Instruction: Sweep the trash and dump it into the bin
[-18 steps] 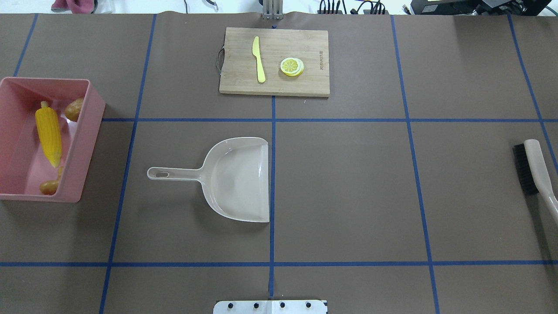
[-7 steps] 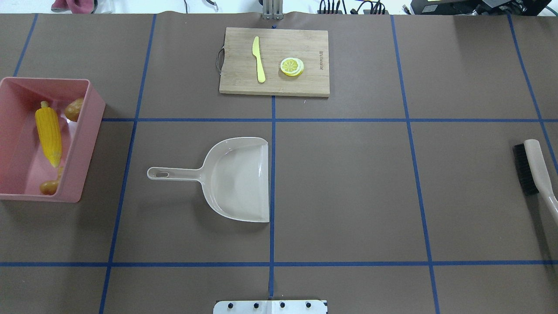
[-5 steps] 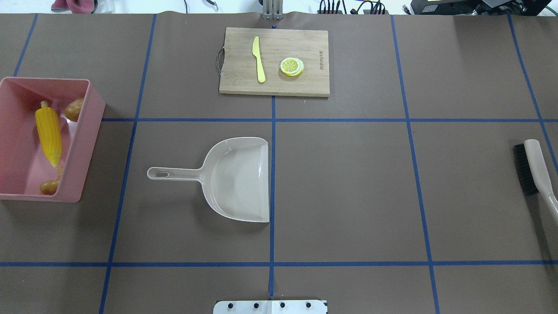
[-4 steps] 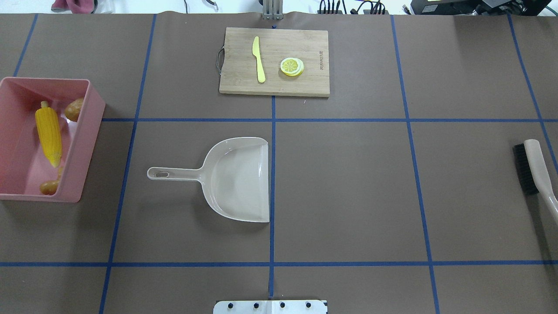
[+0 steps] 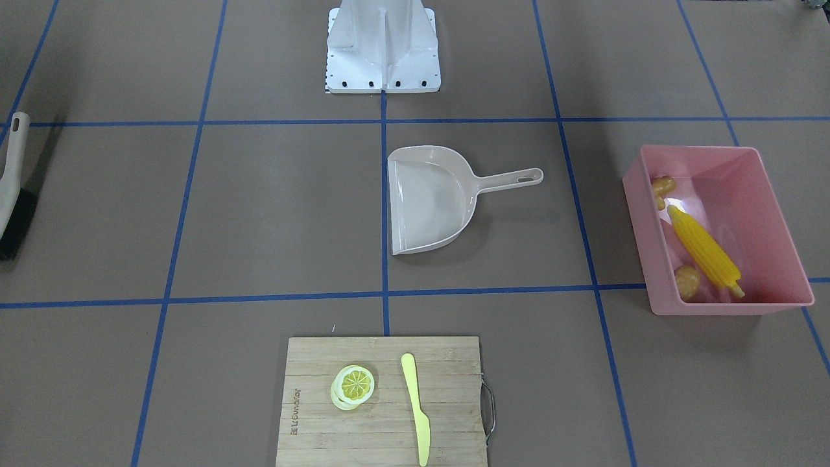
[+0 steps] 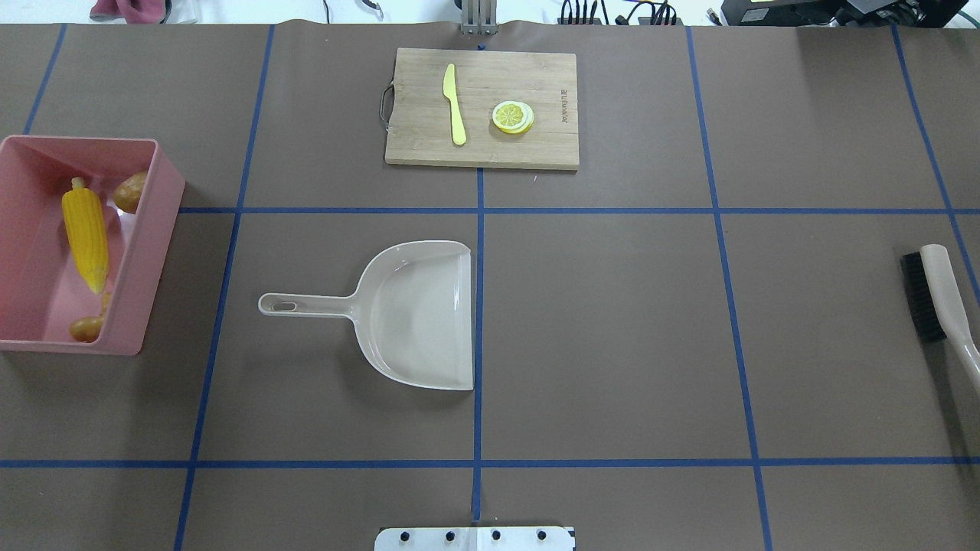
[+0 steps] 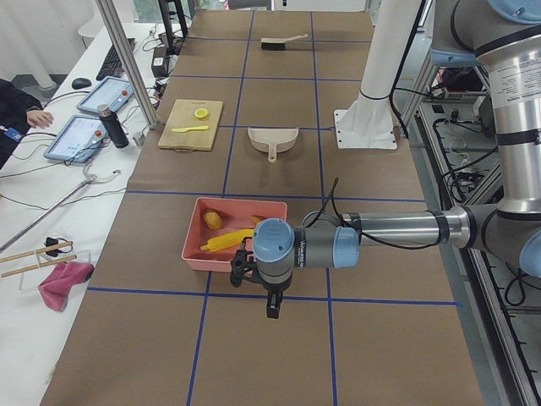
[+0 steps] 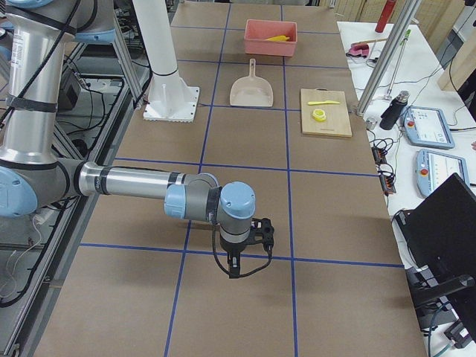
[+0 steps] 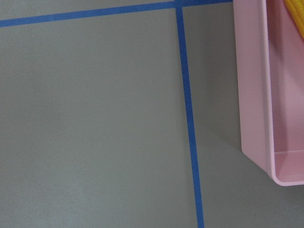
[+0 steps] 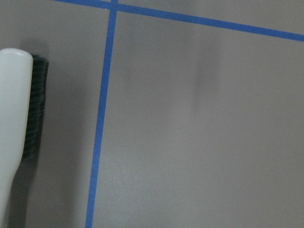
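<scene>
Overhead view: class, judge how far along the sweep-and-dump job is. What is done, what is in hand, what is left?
Done: the corn, potato and ginger lie inside the pink bin, and the dustpan sits empty on the table. In hand: nothing; the brush lies unheld, and the left gripper and right gripper hang above the table. Left: no trash shows on the table.

Corn [image 6: 86, 241], potato [image 6: 130, 191], ginger [image 6: 86, 329] in bin [image 6: 145, 252]; dustpan [image 6: 413, 321] to R.
</scene>
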`<state>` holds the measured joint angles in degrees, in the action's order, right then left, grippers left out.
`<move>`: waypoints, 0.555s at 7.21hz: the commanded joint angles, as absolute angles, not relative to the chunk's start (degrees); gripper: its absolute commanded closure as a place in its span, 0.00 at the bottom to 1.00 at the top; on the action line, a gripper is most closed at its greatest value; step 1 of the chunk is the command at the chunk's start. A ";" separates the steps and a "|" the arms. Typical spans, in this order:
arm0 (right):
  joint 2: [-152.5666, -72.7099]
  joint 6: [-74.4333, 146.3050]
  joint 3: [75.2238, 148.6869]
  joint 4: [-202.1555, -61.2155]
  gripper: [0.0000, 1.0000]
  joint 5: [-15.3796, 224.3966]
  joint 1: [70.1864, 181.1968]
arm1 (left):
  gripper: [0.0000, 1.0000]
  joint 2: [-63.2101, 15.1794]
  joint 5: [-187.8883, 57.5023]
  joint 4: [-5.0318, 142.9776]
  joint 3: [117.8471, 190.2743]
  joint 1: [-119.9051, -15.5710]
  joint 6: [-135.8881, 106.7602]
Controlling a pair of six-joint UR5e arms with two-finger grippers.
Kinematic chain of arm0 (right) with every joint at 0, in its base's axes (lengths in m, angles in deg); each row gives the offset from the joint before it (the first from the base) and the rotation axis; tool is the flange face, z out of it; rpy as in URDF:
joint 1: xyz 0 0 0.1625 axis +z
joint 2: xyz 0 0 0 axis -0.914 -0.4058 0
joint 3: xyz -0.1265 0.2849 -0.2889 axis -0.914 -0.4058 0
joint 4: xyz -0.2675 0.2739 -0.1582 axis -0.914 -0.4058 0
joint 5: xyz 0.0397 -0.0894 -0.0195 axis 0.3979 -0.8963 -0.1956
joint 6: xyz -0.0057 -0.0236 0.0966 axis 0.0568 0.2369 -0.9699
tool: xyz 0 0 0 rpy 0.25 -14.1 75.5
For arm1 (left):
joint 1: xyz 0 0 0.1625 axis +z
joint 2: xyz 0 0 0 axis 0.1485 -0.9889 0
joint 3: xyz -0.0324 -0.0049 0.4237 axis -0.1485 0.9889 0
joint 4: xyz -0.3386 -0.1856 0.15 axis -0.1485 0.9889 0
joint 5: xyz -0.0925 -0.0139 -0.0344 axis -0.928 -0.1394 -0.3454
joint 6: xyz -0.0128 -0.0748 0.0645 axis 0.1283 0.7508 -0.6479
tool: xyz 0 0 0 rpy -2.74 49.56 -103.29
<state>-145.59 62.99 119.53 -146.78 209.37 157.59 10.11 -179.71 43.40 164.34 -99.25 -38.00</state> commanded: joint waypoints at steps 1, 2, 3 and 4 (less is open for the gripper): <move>-145.66 62.98 119.51 -146.70 0.00 209.37 157.55 | 0.02 9.99 -179.71 43.40 164.34 -99.25 -38.00; -145.66 62.98 119.59 -146.70 0.00 209.37 157.55 | 0.02 9.73 -179.71 43.40 164.34 -99.25 -38.00; -145.66 62.98 119.51 -146.78 0.00 209.37 157.55 | 0.02 9.73 -179.71 43.40 164.34 -99.25 -38.00; -145.66 62.98 119.59 -146.78 0.00 209.45 157.55 | 0.02 9.64 -179.71 43.40 164.25 -99.25 -38.00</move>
